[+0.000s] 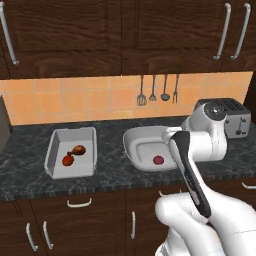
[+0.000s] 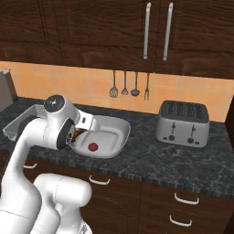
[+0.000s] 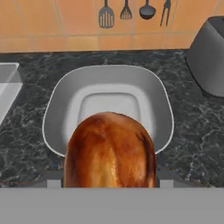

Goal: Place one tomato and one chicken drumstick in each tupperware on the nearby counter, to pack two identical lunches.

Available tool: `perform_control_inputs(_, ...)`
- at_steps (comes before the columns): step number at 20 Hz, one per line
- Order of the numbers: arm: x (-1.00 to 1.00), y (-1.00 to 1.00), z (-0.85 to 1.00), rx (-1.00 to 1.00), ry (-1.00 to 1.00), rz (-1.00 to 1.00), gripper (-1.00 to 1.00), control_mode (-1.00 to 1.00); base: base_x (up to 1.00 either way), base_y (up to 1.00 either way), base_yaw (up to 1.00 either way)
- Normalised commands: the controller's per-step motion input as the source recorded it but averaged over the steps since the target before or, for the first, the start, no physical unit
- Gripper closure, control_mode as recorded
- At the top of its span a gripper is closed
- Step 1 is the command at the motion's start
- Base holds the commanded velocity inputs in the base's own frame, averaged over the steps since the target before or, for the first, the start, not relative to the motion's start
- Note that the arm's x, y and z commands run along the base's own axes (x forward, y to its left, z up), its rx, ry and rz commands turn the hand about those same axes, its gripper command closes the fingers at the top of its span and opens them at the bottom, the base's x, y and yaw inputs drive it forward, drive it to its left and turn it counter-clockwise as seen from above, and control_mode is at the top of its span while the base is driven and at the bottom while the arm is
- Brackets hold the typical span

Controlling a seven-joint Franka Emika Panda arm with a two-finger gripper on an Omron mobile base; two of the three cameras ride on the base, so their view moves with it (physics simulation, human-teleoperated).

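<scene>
holding a chicken drumstick [image 3: 109,151], the hand [image 3: 109,186] has its tips hidden behind the meat, which bulks large at the bottom of the hand view; the piece is clamped between them, poised over the near rim of the rounded tupperware [image 3: 57,109]. in my judgement the drumstick is light and stiff, with a glazed skin that may slip, so a grip across the thick end looks the safest hold. inside that rounded tupperware lies one tomato [image 1: 158,160], small and smooth, likely to roll if knocked, so the drumstick should go down beside it rather than on it. on the counter [image 1: 115,175], left of the rounded tupperware, the rectangular tupperware [image 1: 55,150] already holds a drumstick [image 1: 77,149] and a tomato [image 1: 67,160] touching each other. right of the rounded tupperware stands a steel toaster [image 2: 183,122], and behind it utensils [image 2: 129,86] hang on the tiled wall.
</scene>
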Motion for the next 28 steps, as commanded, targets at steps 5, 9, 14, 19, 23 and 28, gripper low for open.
perform_control_inputs(5,0.95,0.00,-0.37,-0.02,0.02,0.00,1.00,-1.00,0.00,0.00,0.00)
perform_control_inputs(9,0.74,-0.11,-0.74,-0.03,0.05,0.02,1.00,-1.00,0.00,0.00,0.00)
perform_control_inputs(14,0.85,-0.27,-0.22,0.02,0.11,0.00,1.00,-1.00,0.00,0.00,0.00)
perform_control_inputs(19,0.57,-0.03,-0.09,0.00,0.08,0.02,-1.00,-1.00,0.00,0.00,0.00)
perform_control_inputs(23,0.12,-0.19,0.00,0.01,0.00,0.00,-1.00,-1.00,0.00,0.00,0.00)
perform_control_inputs(28,-0.17,0.02,0.05,0.00,0.00,0.02,-1.00,-1.00,0.00,0.00,0.00)
